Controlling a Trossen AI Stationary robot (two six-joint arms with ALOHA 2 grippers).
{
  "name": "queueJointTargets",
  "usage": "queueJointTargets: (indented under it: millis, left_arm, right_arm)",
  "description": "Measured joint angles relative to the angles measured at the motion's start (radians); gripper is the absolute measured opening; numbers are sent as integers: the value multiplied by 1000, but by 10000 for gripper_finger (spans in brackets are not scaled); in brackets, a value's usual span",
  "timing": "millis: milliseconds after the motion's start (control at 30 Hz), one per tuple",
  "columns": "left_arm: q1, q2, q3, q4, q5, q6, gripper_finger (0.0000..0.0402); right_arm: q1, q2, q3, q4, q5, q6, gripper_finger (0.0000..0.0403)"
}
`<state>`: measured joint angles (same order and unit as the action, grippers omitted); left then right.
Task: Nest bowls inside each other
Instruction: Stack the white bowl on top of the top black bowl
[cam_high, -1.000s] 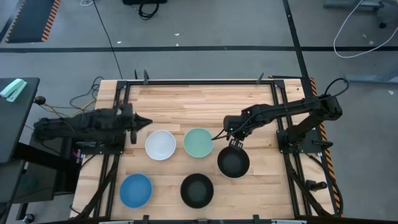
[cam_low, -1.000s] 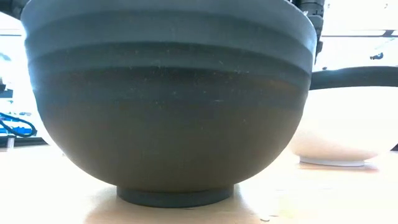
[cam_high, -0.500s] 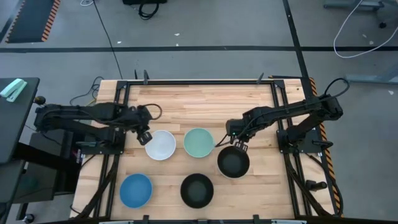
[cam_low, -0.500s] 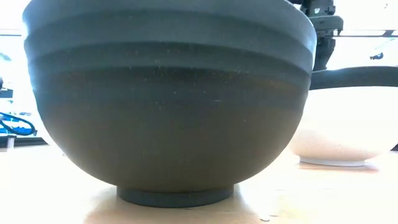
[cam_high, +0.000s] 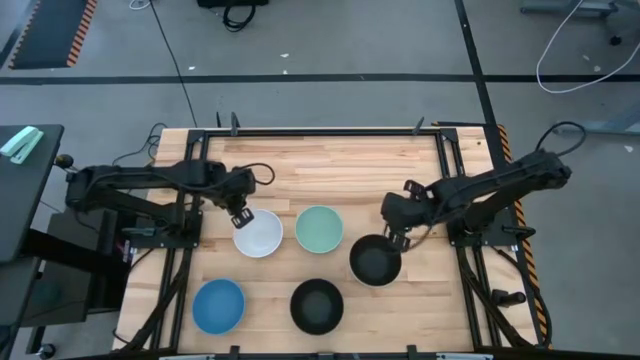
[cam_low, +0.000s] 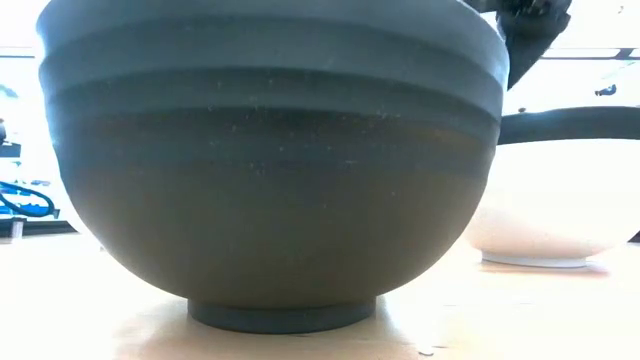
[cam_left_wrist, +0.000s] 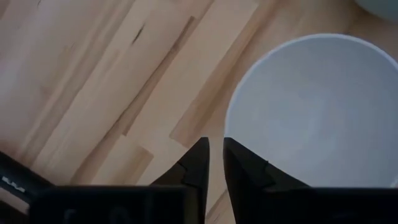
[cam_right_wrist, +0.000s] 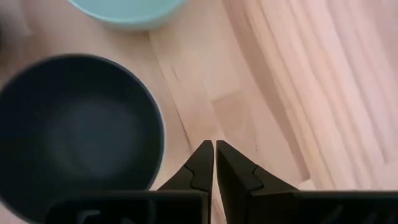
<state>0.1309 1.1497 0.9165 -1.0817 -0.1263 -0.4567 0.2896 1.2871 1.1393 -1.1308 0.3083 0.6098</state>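
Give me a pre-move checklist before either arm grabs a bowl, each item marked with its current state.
1. Left gripper at the white bowl's rim: ok, it sits just outside the edge.
2. Left gripper holding nothing: ok, a narrow gap shows between its fingers.
3. Right gripper beside the black bowl: ok, over bare wood, gripping nothing.
4. Right fingers wide enough to straddle a rim: not ok, nearly together.
5. Five bowls seen standing apart, none nested: ok; mint green bowl, blue bowl, second black bowl.
6. Sixth bowl located: cannot tell.
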Motion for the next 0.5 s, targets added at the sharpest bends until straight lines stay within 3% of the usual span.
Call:
queueJointTargets:
  millis: [233, 500]
  left_arm:
    - [35, 41, -17, 63, 43, 56, 77]
    - [86, 64, -23, 87, 43, 88, 91]
  right_arm:
    - [145, -100, 0, 34, 215, 23, 27]
    - [255, -145, -18, 40, 357, 78, 27]
